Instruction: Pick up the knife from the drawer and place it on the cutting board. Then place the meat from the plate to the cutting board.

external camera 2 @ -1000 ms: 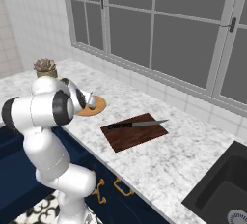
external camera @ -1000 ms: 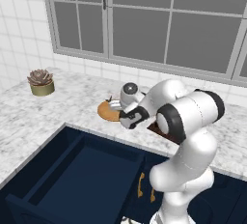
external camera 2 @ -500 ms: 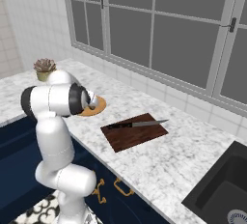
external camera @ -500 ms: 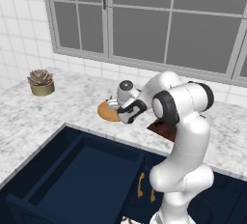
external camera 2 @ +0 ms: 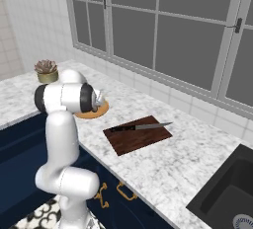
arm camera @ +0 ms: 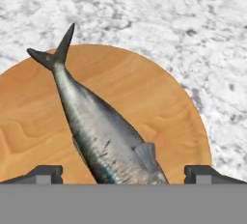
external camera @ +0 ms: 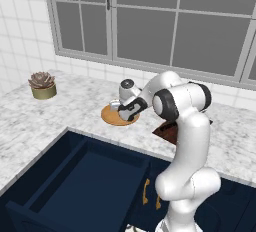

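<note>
— Since a second ago the arm (external camera: 180, 101) has shifted a little over the plate (external camera: 111, 118), and the gripper (arm camera: 123, 172) has come down over it. Has anything else shifted?

— No. The knife (external camera 2: 141, 126) lies on the cutting board (external camera 2: 138, 135) as it did then, black handle toward the plate, the silver tip reaching past the board's far right corner.

— Where does the fish (arm camera: 96, 126) lie?

— On the plate, across its middle. In the hand view the forked tail points to the plate's far left rim, and the body runs down between the two fingertips (arm camera: 43, 175).

— Is it gripped?

— No. The jaws stand wide apart, one tip on each side of the fish, and neither touches it.

— And the plate itself?

— It sits on the marble counter (external camera 2: 197, 164), near the front edge, just left of the board and apart from it. The hand hides part of it in the left base view.

— The drawer (external camera: 75, 186)?

— Pulled out wide below the counter's front edge, navy inside. I cannot see anything in it.

— What else stands on the counter?

— A small potted succulent (external camera: 43, 85) toward the far left end, under the window (external camera: 150, 21). A dark sink (external camera 2: 227, 188) is set in at the right end.
</note>
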